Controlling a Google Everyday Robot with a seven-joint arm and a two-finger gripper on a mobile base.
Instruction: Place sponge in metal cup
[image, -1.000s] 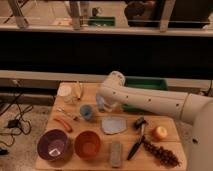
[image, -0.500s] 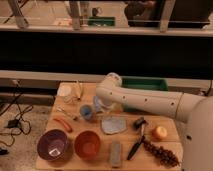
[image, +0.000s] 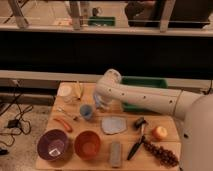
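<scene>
My gripper (image: 101, 103) hangs from the white arm (image: 145, 100) over the back middle of the wooden table (image: 172, 130), just right of the light-blue cup (image: 86, 111). A grey oblong block that looks like the sponge (image: 116, 153) lies at the table's front edge, well in front of the gripper. I do not see the metal cup; it may be hidden behind the gripper or the arm.
An orange bowl (image: 88, 144) and a purple bowl (image: 53, 145) stand front left. A grey-blue flat cloth (image: 114, 125), a black brush (image: 137, 141), an orange fruit (image: 160, 132) and grapes (image: 161, 154) lie to the right. A green tray (image: 145, 82) sits behind the arm.
The arm's wrist end has shifted slightly left since a second ago and barely moved in the last half second. The objects on the table have not moved.
</scene>
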